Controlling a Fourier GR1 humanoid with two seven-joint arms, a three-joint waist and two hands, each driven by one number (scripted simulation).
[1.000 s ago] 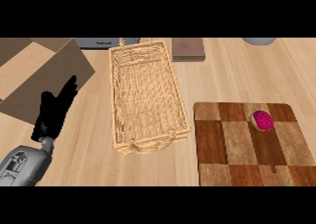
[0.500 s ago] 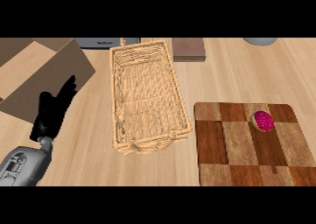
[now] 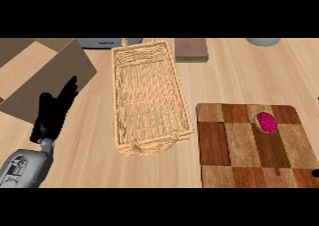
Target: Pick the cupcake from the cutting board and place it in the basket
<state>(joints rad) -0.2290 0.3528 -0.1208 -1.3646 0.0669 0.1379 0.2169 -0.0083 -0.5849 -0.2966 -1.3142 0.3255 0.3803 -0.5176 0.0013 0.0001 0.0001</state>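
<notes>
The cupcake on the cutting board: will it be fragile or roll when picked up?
The cupcake looks small on the cutting board, so probably light. Its pink top seems soft and may crush if squeezed. Its rounded shape might roll if pushed.

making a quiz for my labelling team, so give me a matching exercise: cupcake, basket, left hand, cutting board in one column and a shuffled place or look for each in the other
Column one:
1 cupcake
2 basket
3 left hand
4 cutting board

Column two:
A black, open, at the view's left
B pale and woven, in the middle of the counter
C pink, on the cutting board's upper right part
D brown checkered wood, right of the basket

Pairs: 1-C, 2-B, 3-A, 4-D
</notes>
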